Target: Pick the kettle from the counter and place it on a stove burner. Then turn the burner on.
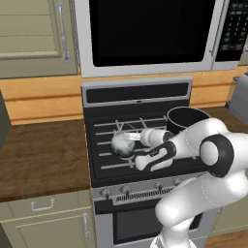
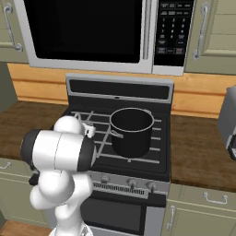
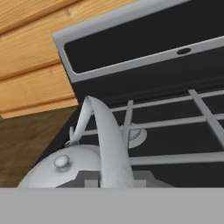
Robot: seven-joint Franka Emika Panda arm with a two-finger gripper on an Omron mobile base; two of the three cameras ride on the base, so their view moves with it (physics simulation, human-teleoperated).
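Though small and likely light, the round silvery-white metal kettle [image 1: 122, 144] looks smooth-sided and slippery: best taken by the thin arched handle [image 3: 109, 140]. Sits over the black cooktop's left grates [image 1: 109, 140], beside the large black pot [image 2: 131, 130]. Fingers' spread: cannot tell.

Kettle [image 3: 65, 173] base and gripper fingertips cut off at bottom edge.

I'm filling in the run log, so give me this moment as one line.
phase: placing | kettle: over left grates of stove, contact unclear | gripper: at kettle handle, jaws hidden | pot: on right burner | knobs: untouched
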